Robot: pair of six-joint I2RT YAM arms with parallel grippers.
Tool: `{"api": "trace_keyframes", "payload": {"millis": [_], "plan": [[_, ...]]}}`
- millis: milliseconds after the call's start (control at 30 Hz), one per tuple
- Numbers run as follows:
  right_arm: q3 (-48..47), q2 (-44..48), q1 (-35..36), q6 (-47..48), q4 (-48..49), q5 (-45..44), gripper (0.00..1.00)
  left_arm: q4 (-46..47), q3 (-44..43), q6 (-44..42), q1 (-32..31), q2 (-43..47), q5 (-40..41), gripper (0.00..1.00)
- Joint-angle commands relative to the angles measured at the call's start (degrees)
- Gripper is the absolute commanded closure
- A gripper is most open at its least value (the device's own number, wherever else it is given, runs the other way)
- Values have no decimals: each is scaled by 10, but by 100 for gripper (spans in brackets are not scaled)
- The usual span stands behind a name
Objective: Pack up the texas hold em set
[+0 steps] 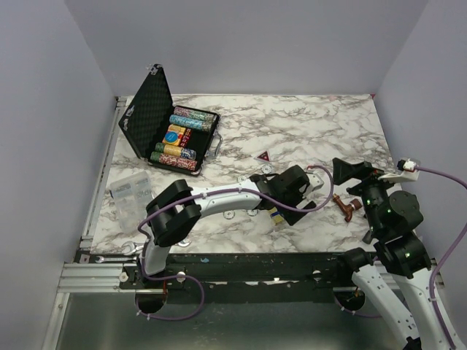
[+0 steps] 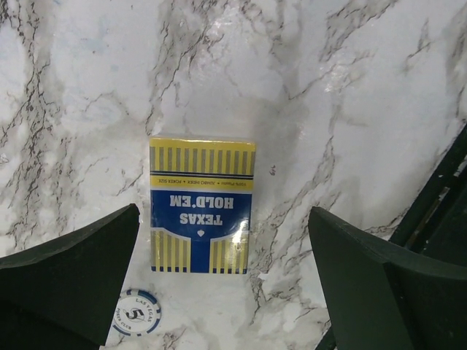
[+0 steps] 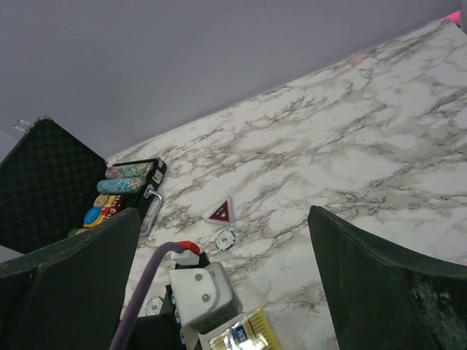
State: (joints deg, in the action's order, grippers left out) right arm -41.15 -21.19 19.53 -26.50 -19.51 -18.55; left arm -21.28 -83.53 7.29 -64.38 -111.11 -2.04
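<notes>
Hovering wide-jawed over the card box point(image 2: 202, 206) near mid-table, the left gripper point(image 2: 222, 233) suggests an early stage: chip rows point(image 1: 182, 135) fill the open case point(image 1: 148, 109) far left, loose chips point(image 2: 136, 312) and triangle point(image 1: 264, 155) lie outside, right gripper point(image 3: 222, 219) wide, empty.

Seen from above, the yellow-and-blue card box point(image 1: 276, 216) is partly hidden under the left pincer point(image 1: 286, 198), but a good part of it shows. In the right wrist view, the bottom edge cuts that box off and a white bracket point(image 3: 201, 292) covers part of it. There the small black hinged case point(image 3: 44, 182) loses its lid to the left edge. A finger point(image 3: 73, 284) of the right pincer point(image 3: 222, 210) hides the nearer part of the rows of multicoloured chips point(image 3: 120, 186). One whitish round chip point(image 3: 152, 306) sits half behind a purple cable point(image 3: 139, 292). The print on the dark red triangle point(image 1: 265, 155) is too small to read. What the clear plastic bag point(image 1: 131, 191) holds cannot be told.
</notes>
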Motion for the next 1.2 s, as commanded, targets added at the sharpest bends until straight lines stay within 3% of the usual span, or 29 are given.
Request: {"api": "trace_keyframes", "payload": {"millis": [0,667,1167], "plan": [[6,9,-1,2,-7,-18,0,-39,-35,-20,-8,-35,49,1],[12,-4,-1,-7,-2,-13,0,-43,-51,-22,-15,-83,67,14],[14,-4,0,-6,-2,-14,0,-46,-56,-24,-16,-90,80,39]]}}
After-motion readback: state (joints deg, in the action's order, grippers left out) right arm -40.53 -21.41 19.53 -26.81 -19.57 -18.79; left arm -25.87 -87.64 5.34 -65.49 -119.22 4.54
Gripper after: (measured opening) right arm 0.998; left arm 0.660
